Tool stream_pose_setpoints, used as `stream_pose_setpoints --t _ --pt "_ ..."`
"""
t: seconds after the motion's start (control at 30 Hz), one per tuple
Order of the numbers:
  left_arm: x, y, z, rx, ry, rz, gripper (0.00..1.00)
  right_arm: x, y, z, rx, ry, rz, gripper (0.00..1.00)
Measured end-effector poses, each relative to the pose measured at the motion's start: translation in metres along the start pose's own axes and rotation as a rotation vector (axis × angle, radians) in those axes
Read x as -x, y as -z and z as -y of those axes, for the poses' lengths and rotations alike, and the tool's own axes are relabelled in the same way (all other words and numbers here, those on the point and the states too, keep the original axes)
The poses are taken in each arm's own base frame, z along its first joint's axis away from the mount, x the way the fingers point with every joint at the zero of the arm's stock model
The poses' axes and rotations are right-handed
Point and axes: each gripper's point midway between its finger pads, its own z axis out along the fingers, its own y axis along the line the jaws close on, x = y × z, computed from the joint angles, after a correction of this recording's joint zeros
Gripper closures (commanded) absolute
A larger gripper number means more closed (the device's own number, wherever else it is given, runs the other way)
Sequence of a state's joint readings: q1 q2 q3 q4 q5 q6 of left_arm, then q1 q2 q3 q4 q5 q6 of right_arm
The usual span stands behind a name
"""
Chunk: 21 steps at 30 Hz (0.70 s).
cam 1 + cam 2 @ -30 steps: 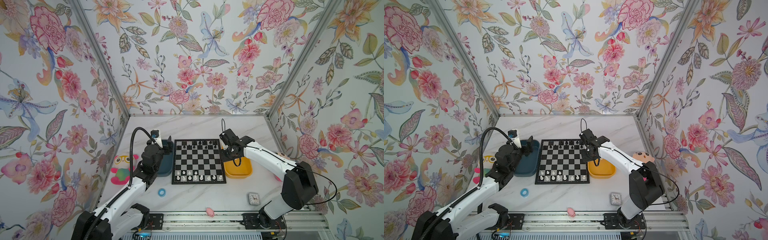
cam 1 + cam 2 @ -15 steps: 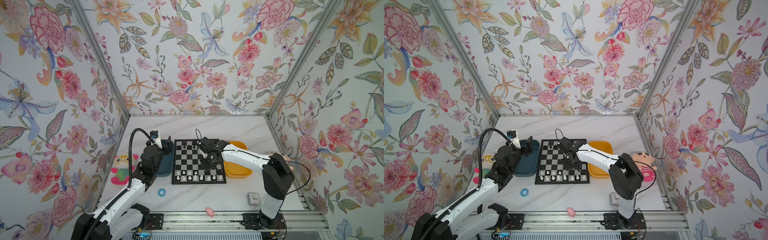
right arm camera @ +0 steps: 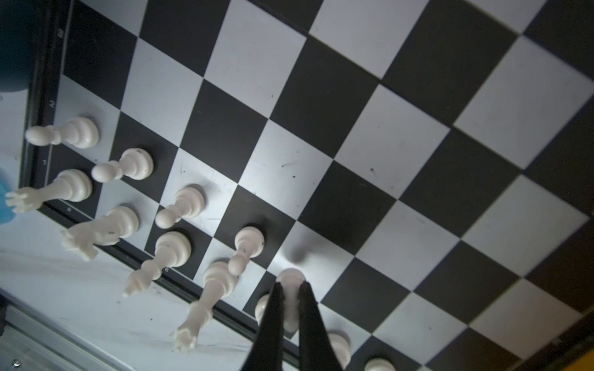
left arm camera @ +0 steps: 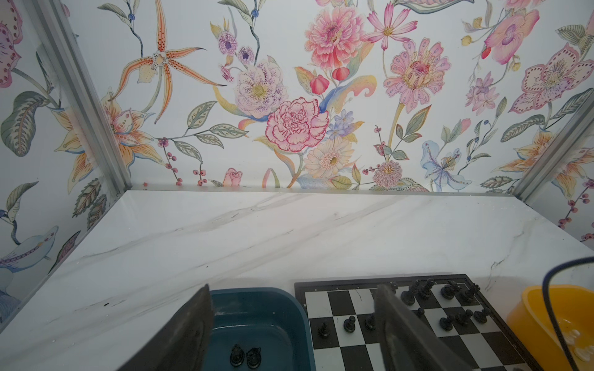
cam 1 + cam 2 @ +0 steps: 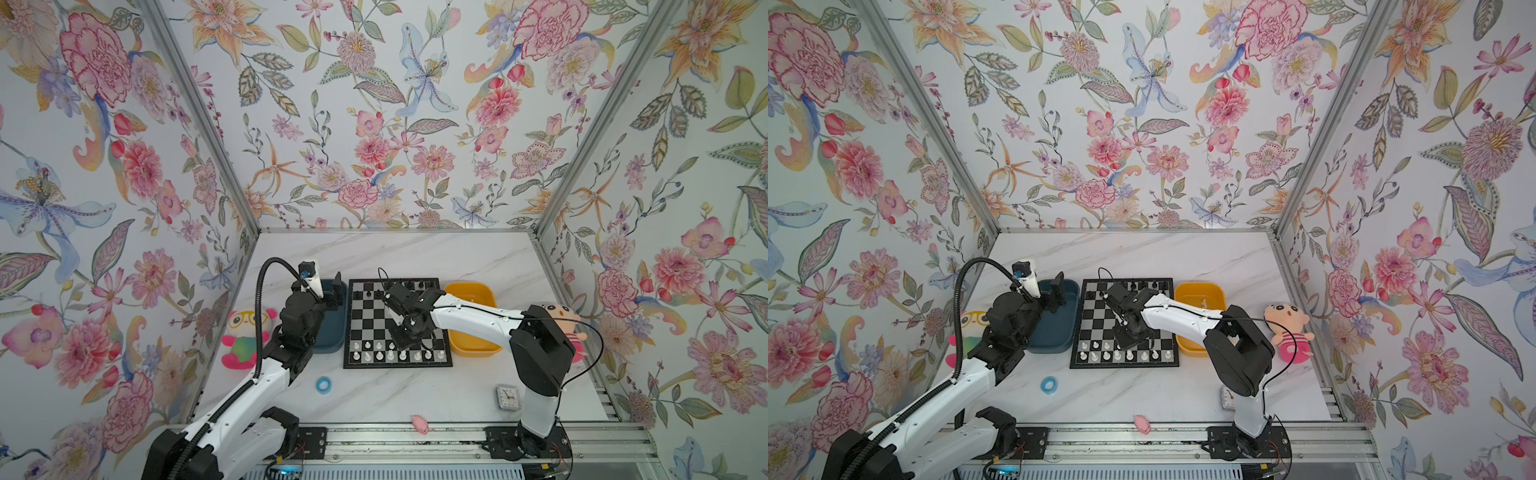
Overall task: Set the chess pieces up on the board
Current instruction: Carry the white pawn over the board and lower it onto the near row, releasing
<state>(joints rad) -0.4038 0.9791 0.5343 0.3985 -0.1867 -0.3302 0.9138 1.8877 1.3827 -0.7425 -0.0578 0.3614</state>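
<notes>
Beginning at the board's 9 o'clock side, we find the left claw point(image 4: 294, 295) hanging over the teal bin point(image 4: 273, 318). Its jaws are spread wide with nothing between them. Two black chessmen point(image 4: 246, 356) lie on the bin floor just beneath it, so we judge the left arm much the nearer one for those. The board point(image 5: 374, 324) sits mid-table. Its black ranks point(image 4: 418, 290) along the 12 o'clock edge show gaps. Along the 6 o'clock edge the white back rank point(image 3: 173, 247) looks full, though the claw hides part of it. In front of that rank, four standing pawns point(image 3: 189, 200) run inward from the 9 o'clock corner. Over the next square in that line we see the right claw point(image 3: 290, 287), pinched tight on a white pawn point(image 3: 289, 277). The pawn's long axis runs upright in line with the fingers, with its round base pointing down at the board. The free silvery square lies straight below that base rather than off to any side, so we think the coming move is mostly a short vertical drop and a release. We cannot tell whether the base is already touching, but a soft shadow on the square hints at a small gap. The fourth standing pawn is just beside the held one at its 9 o'clock, and a back-rank piece is close at its 6 o'clock, so opening the jaws wide could brush them. At the board's 3 o'clock the yellow bin point(image 5: 473, 347) lies under the right forearm.
</notes>
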Motion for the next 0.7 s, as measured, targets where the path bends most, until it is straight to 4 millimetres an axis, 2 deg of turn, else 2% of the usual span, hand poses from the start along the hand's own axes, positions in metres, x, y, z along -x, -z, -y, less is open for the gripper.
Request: stream_pose_setpoints --t 0.5,0.7 --pt "0.0011 0.0019 -0.0004 -0.001 0.004 0.005 0.20 -0.0005 -0.0036 0.0043 -0.026 -0.002 -0.003 0.95" --pt "0.0010 0.0019 -0.0004 -0.001 0.004 0.005 0.20 -0.0024 -0.0087 0.0053 -0.032 -0.003 -0.016 0.90"
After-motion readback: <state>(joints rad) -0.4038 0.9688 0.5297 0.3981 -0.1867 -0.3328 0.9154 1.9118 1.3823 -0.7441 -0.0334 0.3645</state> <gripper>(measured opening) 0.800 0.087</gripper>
